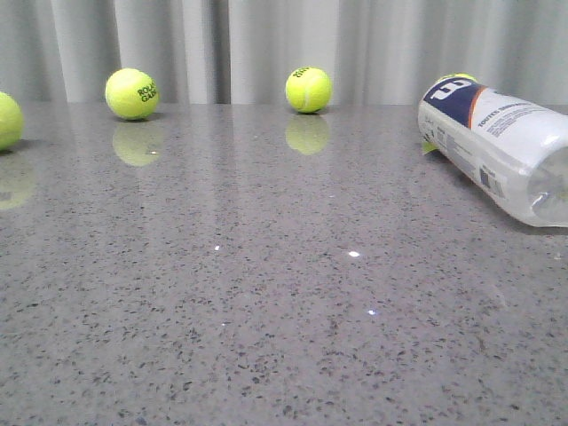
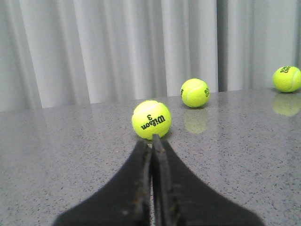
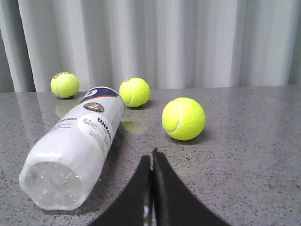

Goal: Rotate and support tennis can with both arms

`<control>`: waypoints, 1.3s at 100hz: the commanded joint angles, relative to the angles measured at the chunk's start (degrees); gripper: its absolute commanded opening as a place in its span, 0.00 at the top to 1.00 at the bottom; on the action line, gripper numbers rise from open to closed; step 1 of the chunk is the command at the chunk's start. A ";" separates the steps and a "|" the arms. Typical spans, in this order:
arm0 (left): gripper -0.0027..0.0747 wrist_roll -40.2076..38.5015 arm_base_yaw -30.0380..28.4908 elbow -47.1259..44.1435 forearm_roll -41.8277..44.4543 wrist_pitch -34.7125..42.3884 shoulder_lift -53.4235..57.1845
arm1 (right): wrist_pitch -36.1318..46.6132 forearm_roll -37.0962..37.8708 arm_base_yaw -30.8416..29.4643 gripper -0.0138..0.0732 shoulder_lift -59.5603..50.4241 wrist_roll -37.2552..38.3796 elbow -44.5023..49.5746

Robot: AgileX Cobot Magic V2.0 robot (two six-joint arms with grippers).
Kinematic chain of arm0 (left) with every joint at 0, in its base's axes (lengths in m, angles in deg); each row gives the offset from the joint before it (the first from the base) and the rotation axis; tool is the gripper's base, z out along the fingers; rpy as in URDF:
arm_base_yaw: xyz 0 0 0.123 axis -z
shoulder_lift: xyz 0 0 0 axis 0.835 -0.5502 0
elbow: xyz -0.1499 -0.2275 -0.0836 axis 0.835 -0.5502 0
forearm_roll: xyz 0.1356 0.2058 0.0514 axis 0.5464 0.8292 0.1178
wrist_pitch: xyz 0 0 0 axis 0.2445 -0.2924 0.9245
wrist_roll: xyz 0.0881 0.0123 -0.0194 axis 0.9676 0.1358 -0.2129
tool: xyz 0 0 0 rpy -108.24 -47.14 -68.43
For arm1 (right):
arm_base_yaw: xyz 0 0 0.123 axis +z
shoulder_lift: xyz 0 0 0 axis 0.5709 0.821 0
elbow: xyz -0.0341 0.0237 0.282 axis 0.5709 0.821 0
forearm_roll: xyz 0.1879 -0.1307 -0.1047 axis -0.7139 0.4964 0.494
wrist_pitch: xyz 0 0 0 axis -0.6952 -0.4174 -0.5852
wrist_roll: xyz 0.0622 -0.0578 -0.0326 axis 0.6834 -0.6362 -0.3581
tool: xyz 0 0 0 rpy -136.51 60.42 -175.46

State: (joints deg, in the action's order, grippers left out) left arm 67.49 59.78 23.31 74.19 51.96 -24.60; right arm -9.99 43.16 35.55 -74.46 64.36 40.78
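The tennis can (image 1: 501,151) lies on its side at the right of the grey table, white label with a navy band at its far end and clear base toward the front. In the right wrist view the can (image 3: 77,143) lies beside and ahead of my right gripper (image 3: 151,157), which is shut and empty, apart from the can. My left gripper (image 2: 153,141) is shut and empty, its tip just short of a yellow-green Wilson ball (image 2: 151,119). Neither gripper shows in the front view.
Yellow-green balls sit along the table's back edge (image 1: 131,93) (image 1: 308,90), one at the far left (image 1: 7,120). In the right wrist view balls lie near the can (image 3: 135,92) (image 3: 183,118) (image 3: 65,84). A grey curtain (image 1: 266,44) hangs behind the table.
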 commanded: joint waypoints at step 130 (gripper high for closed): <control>0.99 -0.61 -0.13 -2.71 -0.04 4.42 2.19 | -47.63 -0.86 0.05 0.92 37.19 0.05 -52.59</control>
State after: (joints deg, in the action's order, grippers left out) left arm 67.49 59.78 23.31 74.19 51.96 -24.60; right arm -59.94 42.31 35.55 -39.88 64.36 -9.66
